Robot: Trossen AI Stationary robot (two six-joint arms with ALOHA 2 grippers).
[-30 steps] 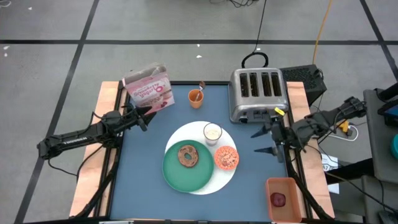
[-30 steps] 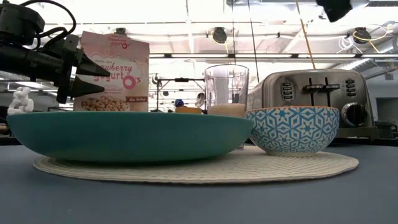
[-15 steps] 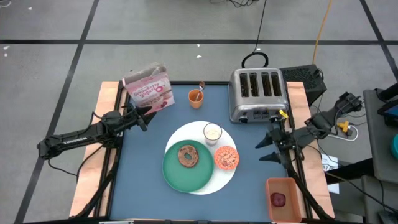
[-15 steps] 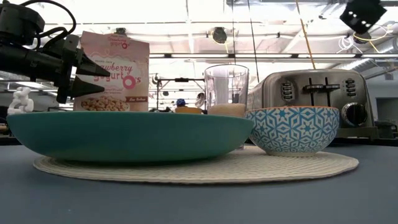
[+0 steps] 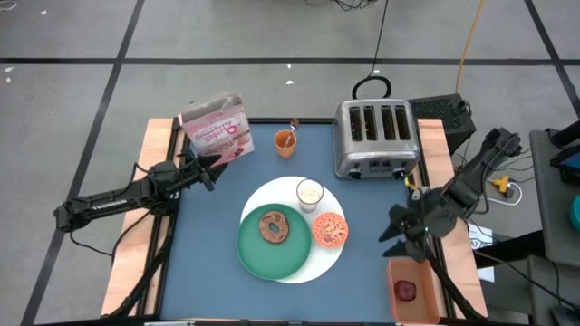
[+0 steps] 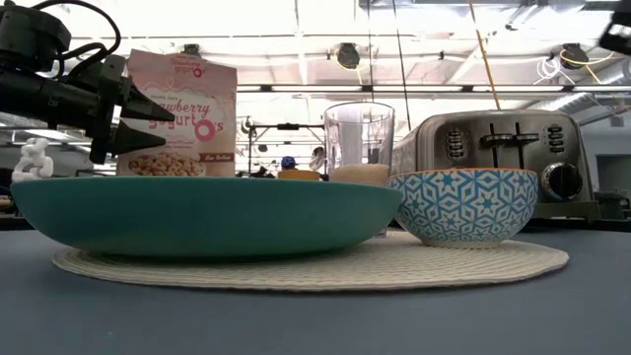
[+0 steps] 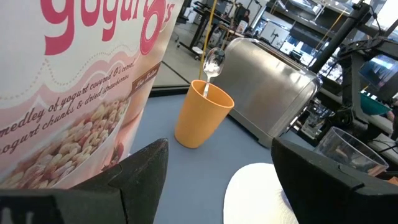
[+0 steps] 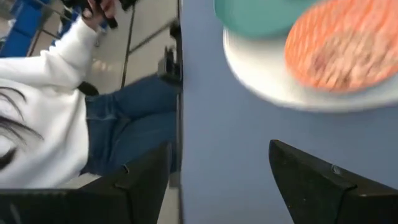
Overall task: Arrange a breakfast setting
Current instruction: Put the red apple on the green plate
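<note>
1. Nearest me in the high view: dark red fruit [image 5: 405,290], round, sitting in an orange tray [image 5: 391,272] at the table's front right corner.
2. My right gripper [image 5: 391,237] hangs high, just beyond that tray, fingers spread wide, nothing in them, tips aimed at the table's middle.
3. Large white round disc [image 5: 337,251] mid-table, woven texture in the low view. On it: smaller green plate [image 5: 254,249] with a brown bagel [image 5: 273,227], ring-shaped, lying flat.
4. Orange-pink patterned bowl [image 5: 330,230] on the disc's right side (blue-and-white star pattern outside [image 6: 463,205]), touching the plate rim.
5. Small milky glass [image 5: 310,193] upright on the disc's far edge, clear walls.
6. My left gripper [image 5: 214,166] waits at the left edge, fingers apart, empty, pointing at the pink cereal box [image 5: 217,124].
7. Farther: orange cup [image 5: 285,142] holding the metal spoon [image 7: 211,61], long axis near vertical, bowl end up.
8. Silver four-slot toaster [image 5: 376,138] far right, brushed metal.
</note>
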